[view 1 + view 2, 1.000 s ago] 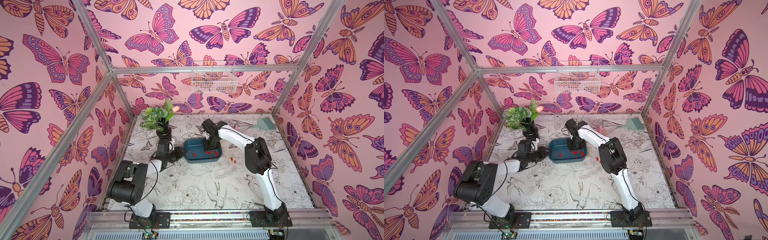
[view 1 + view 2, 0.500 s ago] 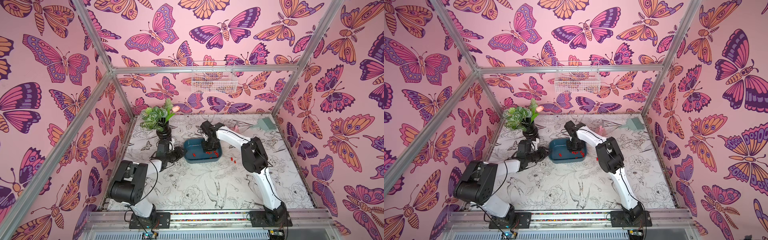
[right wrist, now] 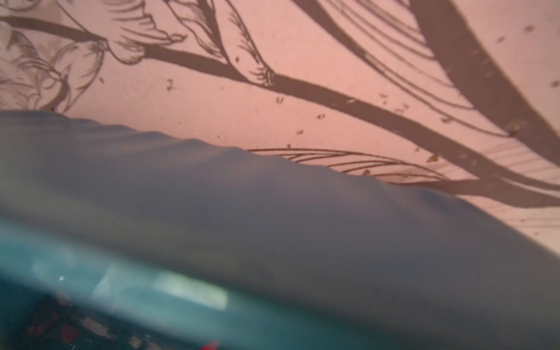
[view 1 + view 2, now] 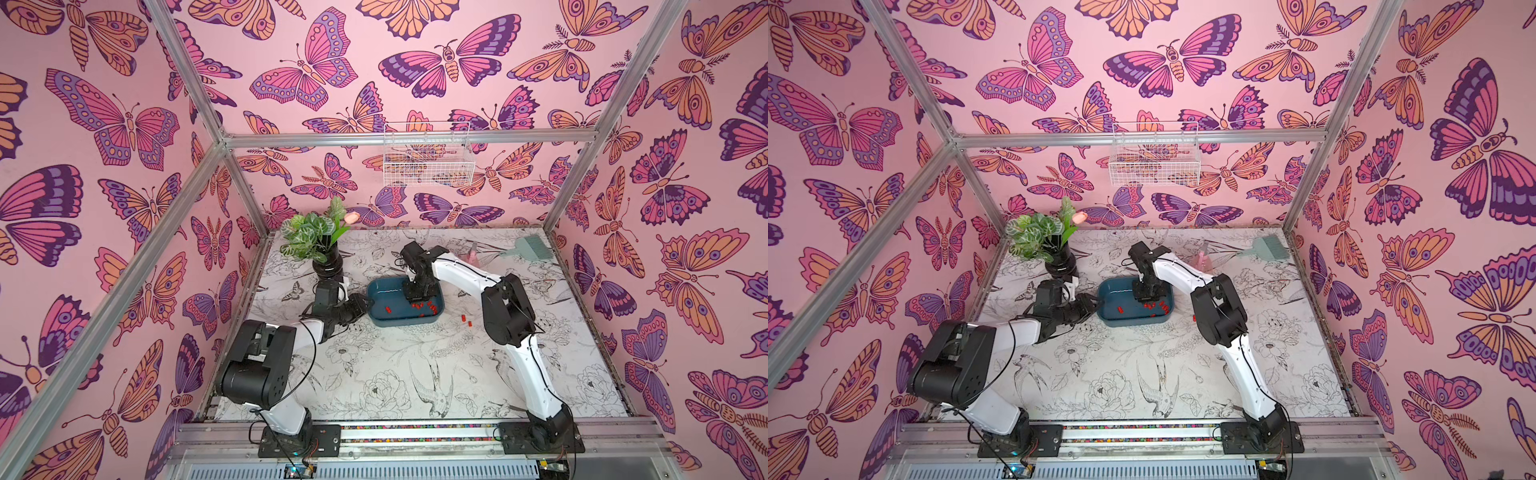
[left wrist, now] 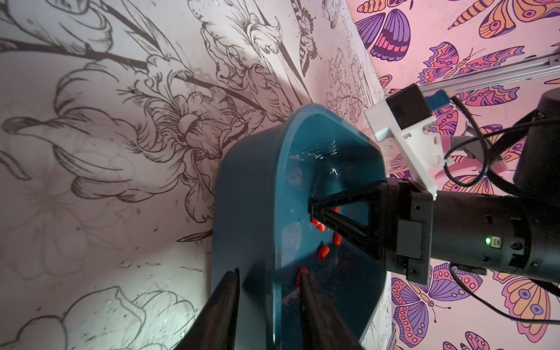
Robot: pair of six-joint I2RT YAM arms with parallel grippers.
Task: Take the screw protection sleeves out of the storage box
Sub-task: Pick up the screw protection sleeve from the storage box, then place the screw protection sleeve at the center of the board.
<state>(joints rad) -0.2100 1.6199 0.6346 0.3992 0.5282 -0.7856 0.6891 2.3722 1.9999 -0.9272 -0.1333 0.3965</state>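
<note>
Red screw protection sleeves (image 4: 420, 306) are lying in the storage box (image 4: 384, 293) in both top views, directly beneath the right jaws, which are the nearer pair. In the left wrist view the left jaws are pinching the box's wall. The right jaws are pointing tip-down among sideways-lying sleeves, and they are closing. The right wrist view is showing blurred box wall, table top and a few red sleeves.

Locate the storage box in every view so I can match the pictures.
Top view: storage box just below picture centre.
Top view: same spot.
Left wrist: centre of picture, seen end-on.
Right wrist: blurred wall, close up.
Shared landmark: red sleeves inside it.
</note>
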